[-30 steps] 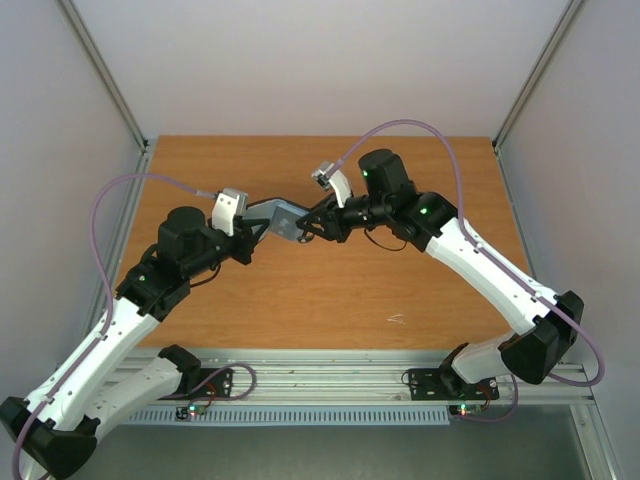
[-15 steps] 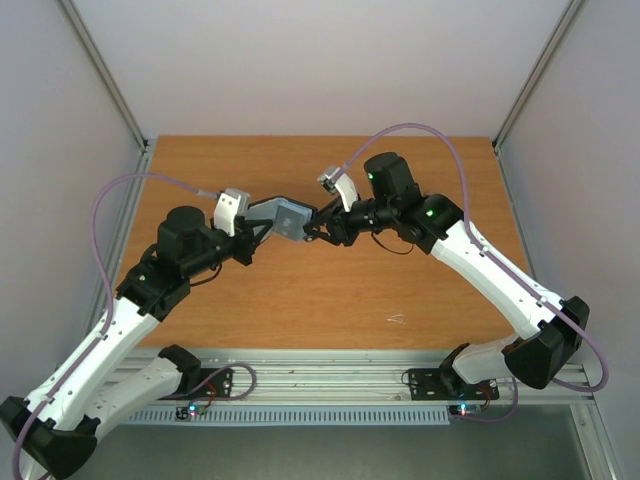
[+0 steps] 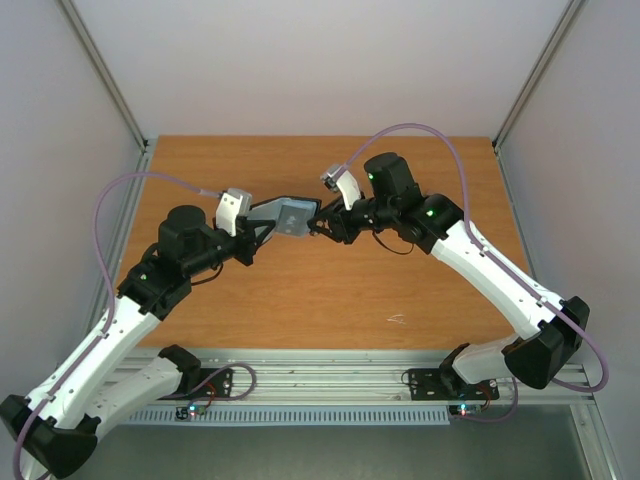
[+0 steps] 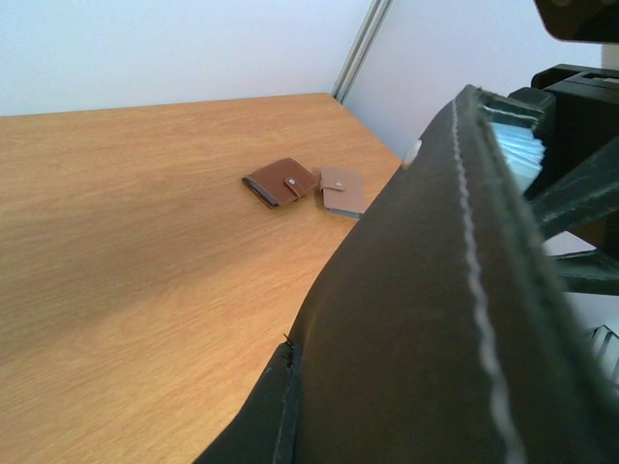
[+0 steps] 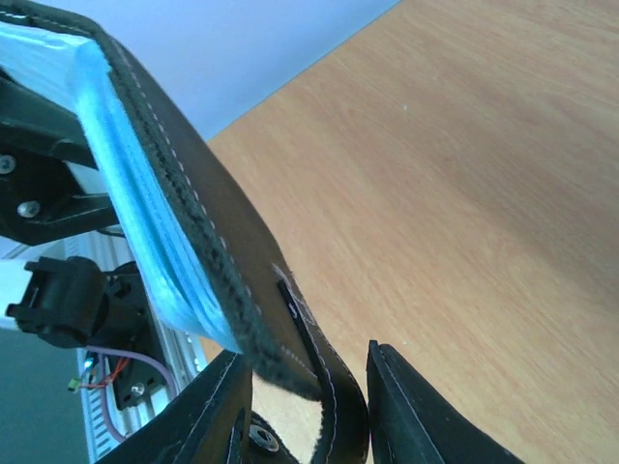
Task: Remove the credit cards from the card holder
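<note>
The black card holder (image 3: 290, 214) hangs open in the air above the table's middle. My left gripper (image 3: 262, 228) is shut on its left end; in the left wrist view the holder's black cover (image 4: 435, 319) hides one of my fingers. My right gripper (image 3: 318, 226) is at the holder's right end. In the right wrist view it (image 5: 302, 416) is open, with the holder's lower corner and the snap tab (image 5: 334, 387) between the fingers (image 5: 416, 420). The light blue lining (image 5: 135, 208) shows along the edge. No credit card shows on its own; the cards are hidden in the slots.
A dark brown wallet (image 4: 280, 181) and a tan-pink wallet (image 4: 340, 189) lie shut side by side on the wooden table (image 3: 300, 300), seen only in the left wrist view. Grey walls and metal frame posts (image 3: 105, 85) bound the table.
My right gripper has shifted slightly right and down along the holder's right end. The holder has tilted a little. The left arm has hardly moved.
</note>
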